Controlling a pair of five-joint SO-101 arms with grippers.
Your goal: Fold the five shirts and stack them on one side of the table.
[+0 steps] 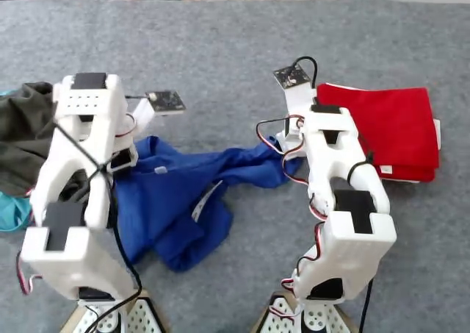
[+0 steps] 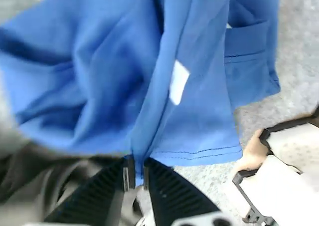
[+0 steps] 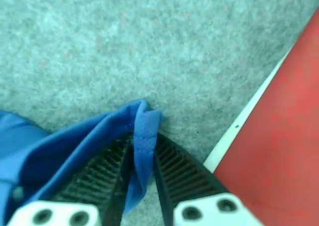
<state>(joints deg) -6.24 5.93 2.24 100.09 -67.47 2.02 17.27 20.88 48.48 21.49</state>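
Though crumpled, blue shirt [image 1: 170, 208] outstretched.

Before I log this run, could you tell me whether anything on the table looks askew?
The blue shirt lies bunched and twisted between the left pincer and right pincer, which both pinch it. The red shirt is neatly folded; the dark shirt is heaped.
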